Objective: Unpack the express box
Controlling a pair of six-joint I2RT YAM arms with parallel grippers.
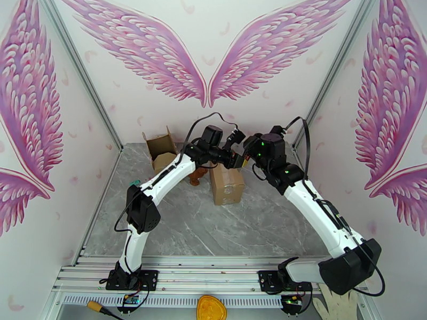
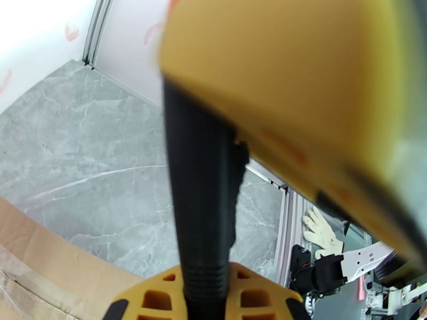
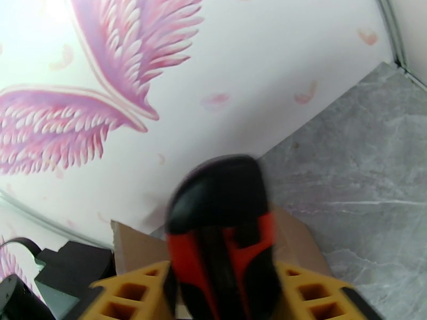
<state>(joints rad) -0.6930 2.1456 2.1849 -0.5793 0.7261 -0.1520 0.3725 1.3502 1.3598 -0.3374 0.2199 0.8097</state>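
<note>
Two hands meet over the closed express box (image 1: 227,185) on the grey desk (image 1: 213,230)

At the near edge, by the arm bases, a yellow object (image 1: 211,308) and a pale glove (image 1: 335,305) lie off the desk; farther in, the express box stands shut near the middle of the desk, with a small brown object (image 1: 196,176) just beside its left side, partly behind the left arm (image 1: 160,182); above the box's far edge the left hand (image 2: 205,273) is clamped round the black shaft of a tool (image 3: 221,246); the right hand (image 3: 221,278) has the tool's red-and-black end between its spread fingers, though I cannot tell whether they press it; beyond, at the far left, an open carton (image 1: 160,150) stands flaps up, near the winged wall (image 1: 208,49).
</note>
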